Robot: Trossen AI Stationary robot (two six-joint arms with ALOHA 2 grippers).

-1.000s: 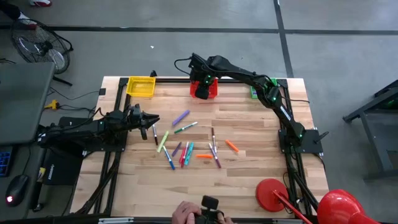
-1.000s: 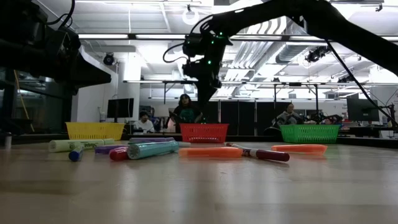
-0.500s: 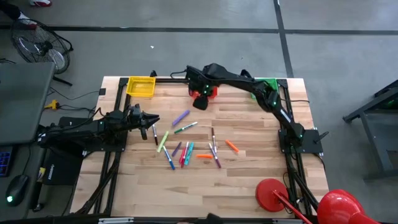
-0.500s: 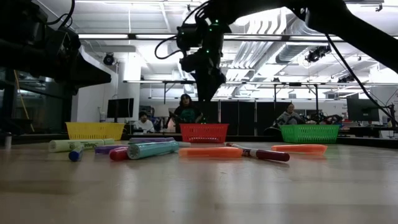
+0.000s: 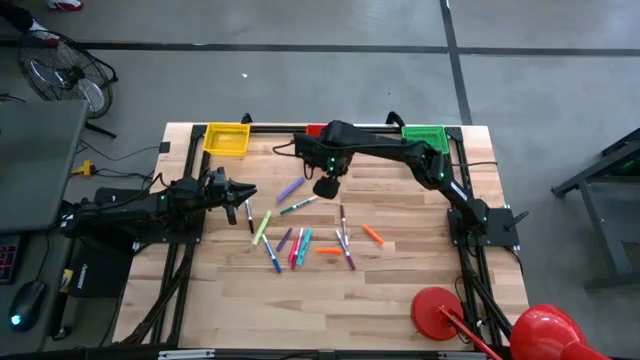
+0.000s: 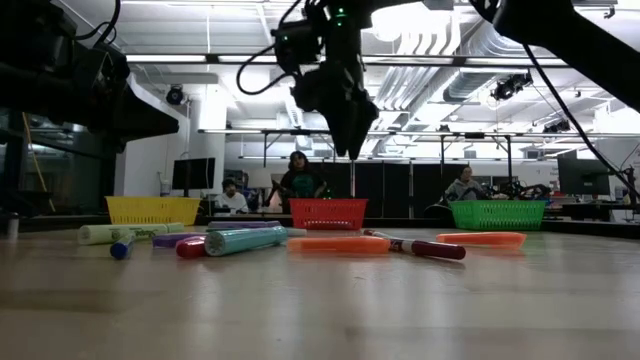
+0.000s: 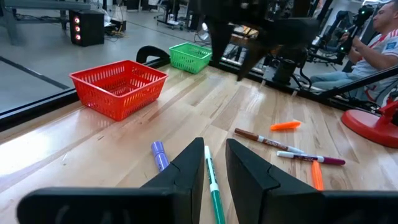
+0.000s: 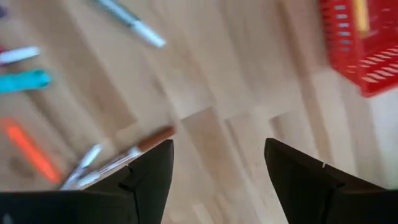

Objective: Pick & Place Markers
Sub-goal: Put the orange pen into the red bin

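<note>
Several markers point(image 5: 297, 243) lie flat and scattered on the wooden table, among them a purple one point(image 5: 290, 188), a green one point(image 5: 298, 206) and an orange one point(image 5: 373, 235). My right gripper point(image 5: 325, 188) hangs open above the table's middle, just past the far end of the markers, fingers pointing down, nothing between them point(image 8: 217, 144). My left gripper point(image 5: 250, 194) waits at the left, level with the table, its fingers a narrow gap apart point(image 7: 214, 143) and holding nothing. A black marker point(image 5: 249, 213) lies just in front of it.
Three mesh baskets stand along the far edge: yellow point(image 5: 227, 138), red point(image 5: 315, 130), partly under my right arm, and green point(image 5: 423, 134). The red basket point(image 8: 354, 50) has a yellowish marker point(image 8: 360, 12) in it. Red round objects point(image 5: 437, 310) sit at the near right corner.
My right gripper has come away from above the red basket toward the table's near edge, and now hangs over the far end of the markers. A person's hands seen at the near edge a second ago are gone from view.
</note>
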